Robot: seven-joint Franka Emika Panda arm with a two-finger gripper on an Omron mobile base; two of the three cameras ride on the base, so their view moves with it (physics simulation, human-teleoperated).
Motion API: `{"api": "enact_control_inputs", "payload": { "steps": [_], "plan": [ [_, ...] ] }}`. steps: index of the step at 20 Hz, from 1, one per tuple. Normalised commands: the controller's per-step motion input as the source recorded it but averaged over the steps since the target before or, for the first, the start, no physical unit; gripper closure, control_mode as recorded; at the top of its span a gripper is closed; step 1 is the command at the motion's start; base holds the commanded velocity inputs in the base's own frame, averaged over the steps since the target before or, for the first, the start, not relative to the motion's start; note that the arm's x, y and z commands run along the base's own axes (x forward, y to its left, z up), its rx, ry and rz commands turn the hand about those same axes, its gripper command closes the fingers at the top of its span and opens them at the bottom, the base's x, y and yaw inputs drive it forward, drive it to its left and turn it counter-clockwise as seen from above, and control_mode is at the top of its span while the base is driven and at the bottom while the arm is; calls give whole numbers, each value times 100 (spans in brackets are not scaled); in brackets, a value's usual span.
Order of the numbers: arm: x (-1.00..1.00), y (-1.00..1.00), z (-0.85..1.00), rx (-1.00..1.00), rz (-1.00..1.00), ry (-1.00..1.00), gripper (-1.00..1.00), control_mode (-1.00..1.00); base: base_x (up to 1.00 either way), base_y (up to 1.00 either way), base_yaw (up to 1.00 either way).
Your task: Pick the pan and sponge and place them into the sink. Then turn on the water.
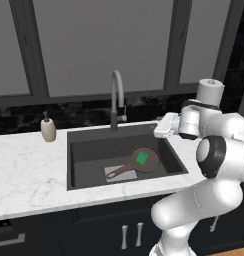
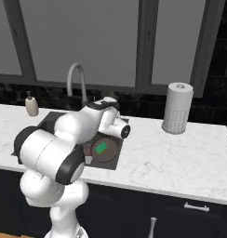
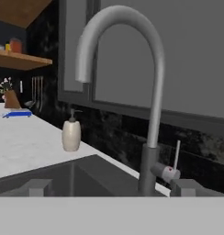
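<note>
- Pan [image 1: 144, 160] lies in the sink [image 1: 83, 150] — a small round dark brown disc with a long reddish-brown handle that runs toward the basin's front left and ends over the light grey square plate [image 1: 112, 173] on the bottom.
- Sponge [image 1: 141, 158], a small flat green rectangle, rests inside the pan's bowl; the right base view shows the same green patch [image 2: 101, 148] on the dark round pan [image 2: 109, 152].
- Sink is a large rectangular basin with smooth dark grey walls, set into a white marble surface [image 1: 29, 170] with faint grey veining.
- Faucet [image 1: 116, 97] rises from a dark base at the back rim: a tall matte grey tube bent into a gooseneck arch, spout pointing down over the basin. In the hand view it [image 3: 153, 101] stands close ahead, with a thin lever [image 3: 176, 156] sticking up from its side near the base. No stream comes from the spout.
- End effector [image 3: 113, 187] is empty, its jaws spread wide; two blocky grey finger tips [image 3: 39, 187] show at the bottom of the hand view, one to each side of the faucet's base. In the left base view the white hand [image 1: 166, 125] hangs over the sink's back right corner.
- Soap dispenser [image 1: 48, 128] — a rounded beige bottle with a pump top — stands on the surface left of the sink.
- Paper towel roll [image 2: 177, 108], a white dimpled cylinder, stands upright on the surface well right of the sink.
</note>
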Motion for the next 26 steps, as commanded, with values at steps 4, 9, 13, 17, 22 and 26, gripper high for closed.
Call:
{"api": "enact_control_inputs", "payload": {
  "steps": [4,9,13,17,22,26],
  "plan": [
    [67,0,-13,0,2,-6,-100,-100,0,0,0],
    [16,0,-25,0,2,-31,-100,-100,0,0,0],
    [6,5,-29,0,0,-34,-100,-100,0,0,0],
    [33,18,-6,2,0,-13,-100,-100,0,0,0],
    [47,25,0,3,0,-2,-100,-100,0,0,0],
    [52,24,0,1,0,0,-100,-100,0,0,0]
  ]
}}
